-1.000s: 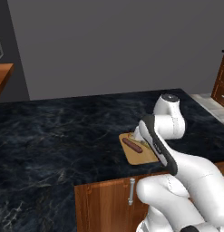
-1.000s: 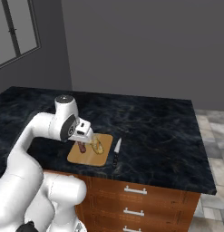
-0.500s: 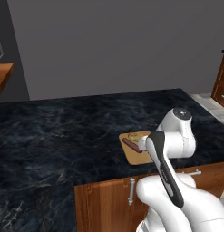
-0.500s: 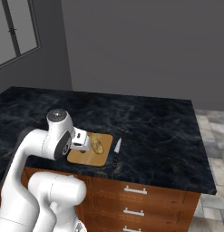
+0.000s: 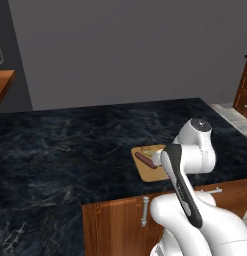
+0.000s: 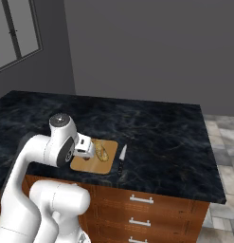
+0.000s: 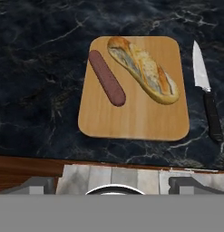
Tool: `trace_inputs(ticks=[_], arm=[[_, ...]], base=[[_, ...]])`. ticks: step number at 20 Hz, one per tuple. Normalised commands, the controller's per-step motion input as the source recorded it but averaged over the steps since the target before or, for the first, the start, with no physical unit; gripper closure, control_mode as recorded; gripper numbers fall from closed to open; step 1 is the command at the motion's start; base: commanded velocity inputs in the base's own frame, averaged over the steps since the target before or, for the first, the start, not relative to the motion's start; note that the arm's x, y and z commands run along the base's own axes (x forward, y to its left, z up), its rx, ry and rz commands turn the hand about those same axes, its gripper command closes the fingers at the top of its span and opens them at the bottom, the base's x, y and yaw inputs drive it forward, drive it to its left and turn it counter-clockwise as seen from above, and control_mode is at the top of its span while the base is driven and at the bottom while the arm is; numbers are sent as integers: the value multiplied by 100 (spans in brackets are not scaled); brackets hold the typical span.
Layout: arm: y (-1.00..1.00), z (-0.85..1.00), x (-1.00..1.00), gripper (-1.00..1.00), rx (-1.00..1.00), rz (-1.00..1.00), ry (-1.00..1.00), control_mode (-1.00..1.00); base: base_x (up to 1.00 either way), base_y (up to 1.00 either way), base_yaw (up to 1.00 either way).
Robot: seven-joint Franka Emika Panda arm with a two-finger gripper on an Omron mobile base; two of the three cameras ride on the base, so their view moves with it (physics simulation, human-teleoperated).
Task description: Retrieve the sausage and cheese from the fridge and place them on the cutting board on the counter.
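1. The cutting board (image 7: 133, 115) is seen lying flat on the black counter (image 7: 36, 68), close to the counter's front edge above the wooden cabinets (image 6: 151, 209).
2. The sausage (image 7: 106, 84) is laid on the board's left part in the hand view, running diagonally and fully on the wood.
3. A longer crusty bread piece (image 7: 143, 69) is laid beside the sausage on the board, not touching it.
4. A knife (image 7: 206, 97) with a black handle is placed on the counter just beside the board's right edge, apart from it.
5. The hand (image 6: 85, 148) is held over the board's near side in the right base view; its fingers are spread wide apart in the hand view, and nothing is seen held.
6. Cheese cannot be made out on the board.
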Motion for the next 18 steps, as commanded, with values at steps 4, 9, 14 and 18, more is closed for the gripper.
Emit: trace_inputs(ticks=[4, 9, 14, 18], arm=[[0, 0, 0, -100, 0, 0, 0, 100], [0, 0, 0, -100, 0, 0, 0, 100], [0, 0, 0, -100, 0, 0, 0, 100], [0, 0, 0, -100, 0, 0, 0, 100]], base=[[0, 0, 0], [-43, -30, 0], [-66, -48, -1], [-1, -30, -75]])
